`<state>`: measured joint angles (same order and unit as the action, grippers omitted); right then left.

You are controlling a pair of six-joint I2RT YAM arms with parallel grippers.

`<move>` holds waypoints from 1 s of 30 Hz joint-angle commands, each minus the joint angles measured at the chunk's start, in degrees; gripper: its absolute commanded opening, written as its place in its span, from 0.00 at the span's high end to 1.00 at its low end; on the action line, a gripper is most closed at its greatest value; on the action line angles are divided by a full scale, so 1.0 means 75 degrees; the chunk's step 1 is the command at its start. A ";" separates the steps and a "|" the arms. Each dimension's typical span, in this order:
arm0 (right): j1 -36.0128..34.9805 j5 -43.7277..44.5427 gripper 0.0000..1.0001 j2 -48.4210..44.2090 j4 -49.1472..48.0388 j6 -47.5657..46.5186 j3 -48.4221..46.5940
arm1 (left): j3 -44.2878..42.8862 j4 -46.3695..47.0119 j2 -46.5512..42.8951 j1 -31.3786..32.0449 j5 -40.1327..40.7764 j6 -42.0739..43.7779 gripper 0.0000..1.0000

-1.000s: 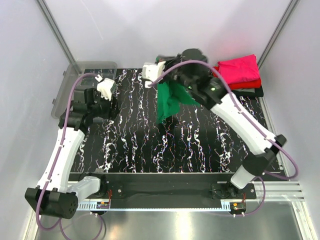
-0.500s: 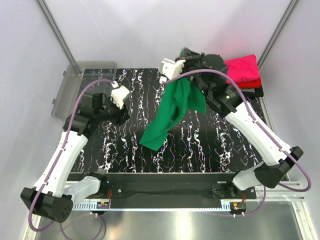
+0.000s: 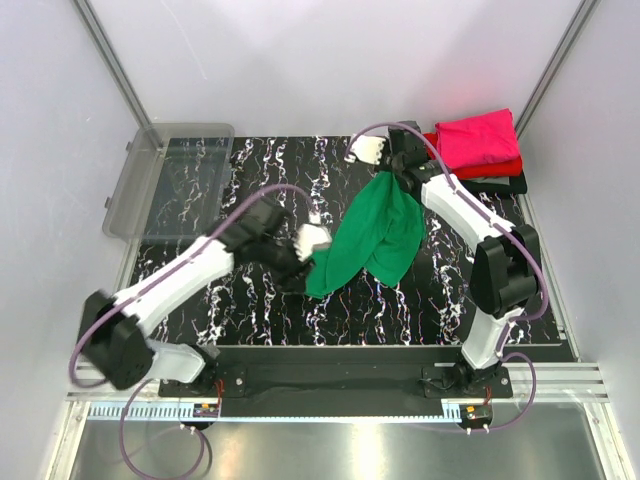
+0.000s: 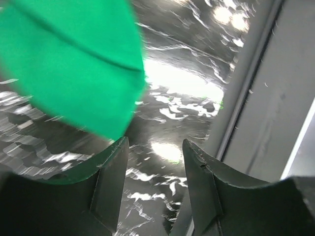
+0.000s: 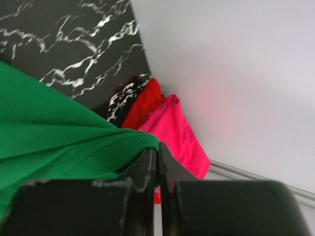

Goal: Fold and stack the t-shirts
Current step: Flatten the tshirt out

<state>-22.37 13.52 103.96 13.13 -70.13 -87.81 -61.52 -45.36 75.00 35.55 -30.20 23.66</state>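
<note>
The bright green t-shirt hangs crumpled from my right gripper down to the marbled table's middle. The right gripper is shut on the shirt's hem. My left gripper is open and empty beside the shirt's lower tip; in the left wrist view the green cloth lies just above the left finger, outside the gripper. The magenta-pink shirt lies folded on top of the red shirt and the black shirt at the back right corner.
A clear grey plastic bin stands at the back left. The black marbled tabletop ends at a metal front rail. White walls close the back and sides.
My right gripper has dropped lower and right with the green shirt, which now drapes onto the table. My left arm has swung right and forward from the bin to the shirt's lower tip.
</note>
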 commanded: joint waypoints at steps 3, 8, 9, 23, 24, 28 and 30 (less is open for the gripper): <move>-0.0052 0.0049 1.00 -0.0139 -0.0637 0.0385 -0.0831 | -0.0668 0.0270 0.1728 0.1012 0.0332 -0.0094 0.40; -0.0052 0.0049 1.00 -0.0338 -0.0613 0.0631 -0.0644 | -0.0786 0.1114 0.2924 0.1084 0.1036 -0.0225 0.34; -0.0041 0.0037 1.00 -0.0431 -0.0613 0.0666 -0.0597 | -0.0879 0.1196 0.3053 0.1084 0.1258 -0.0213 0.34; -0.0052 0.0096 1.00 -0.0970 -0.0520 0.0901 0.0071 | -0.1653 0.1900 0.4707 0.1073 0.2900 -0.0284 0.97; -0.0064 0.0108 1.00 -0.0994 -0.0520 0.0890 0.0106 | -0.1676 0.1900 0.4649 0.1061 0.2924 -0.0272 1.00; -0.0052 0.0201 1.00 -0.1170 -0.0496 0.0901 0.0118 | -0.1677 0.1749 0.3844 0.0991 0.3029 -0.0155 1.00; -0.0052 0.0225 1.00 -0.1461 -0.0391 0.0994 0.0118 | -0.1689 0.1480 0.2897 0.0932 0.3194 0.0090 1.00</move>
<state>-22.50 13.91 99.07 11.20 -64.34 -86.52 -72.84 -33.63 107.92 43.31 -9.26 21.61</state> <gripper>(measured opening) 0.047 0.009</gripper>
